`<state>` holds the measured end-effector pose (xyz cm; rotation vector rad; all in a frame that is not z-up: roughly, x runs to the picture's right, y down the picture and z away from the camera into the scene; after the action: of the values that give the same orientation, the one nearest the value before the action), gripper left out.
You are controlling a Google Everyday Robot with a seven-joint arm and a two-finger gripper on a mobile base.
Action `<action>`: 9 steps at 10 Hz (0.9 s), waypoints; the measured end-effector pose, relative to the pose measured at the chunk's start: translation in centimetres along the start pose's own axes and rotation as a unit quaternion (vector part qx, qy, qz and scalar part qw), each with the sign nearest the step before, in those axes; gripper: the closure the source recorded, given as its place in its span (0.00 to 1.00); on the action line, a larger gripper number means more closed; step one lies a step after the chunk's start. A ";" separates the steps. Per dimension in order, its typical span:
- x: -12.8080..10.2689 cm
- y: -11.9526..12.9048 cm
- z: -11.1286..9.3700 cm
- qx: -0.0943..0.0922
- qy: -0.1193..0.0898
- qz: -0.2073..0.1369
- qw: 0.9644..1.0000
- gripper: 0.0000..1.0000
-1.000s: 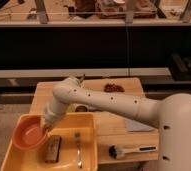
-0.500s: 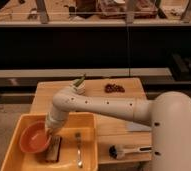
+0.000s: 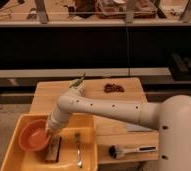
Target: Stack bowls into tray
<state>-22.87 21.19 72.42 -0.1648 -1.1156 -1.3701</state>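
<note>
Bowl [image 3: 35, 136] sitting in the left half of the yellow tray [image 3: 15, 155], orange-red, round so no long axis to worry about. Tool [image 3: 51, 132] right at the bowl's right rim, so bowl lies just left of it, touching or near enough. Can't tell if fingers are spread or pinched, hidden behind the forearm. Probably resting on the tray floor already, hard to say from here. Compared with half a second back: bowl further right and lower in the tray, arm swung down with it. Brush [image 3: 131, 149] on the desk [image 3: 96, 92], fork [image 3: 78, 149] in the tray, both untouched.
</note>
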 end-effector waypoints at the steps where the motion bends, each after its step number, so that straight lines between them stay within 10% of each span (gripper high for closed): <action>1: 0.0 -0.1 0.1 0.000 -0.001 0.002 1.000 0.31; 9: 0.3 -0.3 0.7 -0.008 -0.020 0.011 1.000 0.20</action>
<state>-23.52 21.39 72.87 -0.2162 -1.1324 -1.3614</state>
